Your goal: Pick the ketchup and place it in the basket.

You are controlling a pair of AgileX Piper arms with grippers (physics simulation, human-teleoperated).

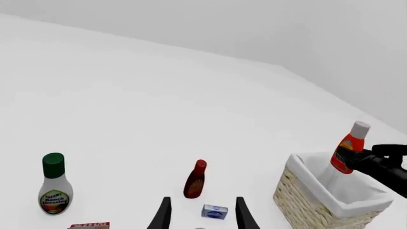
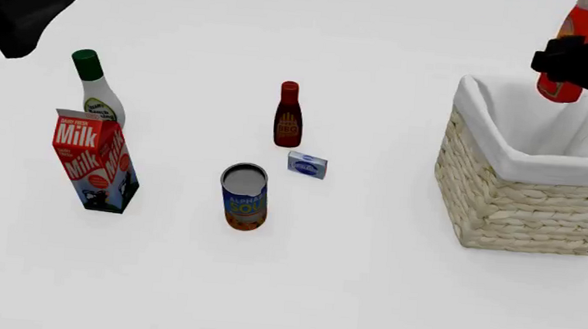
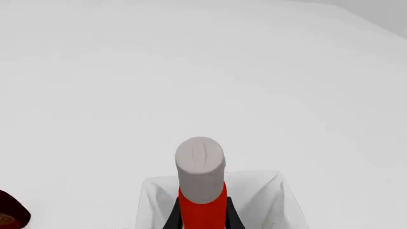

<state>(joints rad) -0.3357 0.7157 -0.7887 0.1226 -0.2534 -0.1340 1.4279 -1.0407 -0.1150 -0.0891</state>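
Gripping the ketchup (image 2: 560,88) around its body, the right gripper (image 2: 576,64) holds the red-orange bottle in the air above the basket (image 2: 509,203), near the far right corner of the table (image 2: 347,292). In the left wrist view the ketchup (image 1: 348,151) tilts a little, white cap uppermost, with its base hanging over the white cloth lining and clear of the basket's (image 1: 311,202) floor. The right wrist view looks down past the grey-white cap of the ketchup (image 3: 201,191), dark fingers (image 3: 173,214) pressed to either side of the red body, with the lining of the basket (image 3: 267,200) spread beneath.

The left gripper (image 1: 200,217) hangs with its two fingers spread apart and nothing between them; in the front view only a dark part of that arm shows at the far left corner.

Toward the table's left side stand a milk carton (image 2: 95,162) and, just behind it, a white ranch dressing bottle (image 2: 96,89) with a green cap. Near the middle, a dark brownish-red BBQ sauce bottle (image 2: 288,116) stands upright, a small blue-and-white box (image 2: 306,165) lies just beside it toward the near edge, and an alphabet soup can (image 2: 244,197) stands nearer still. All are well apart from the basket.
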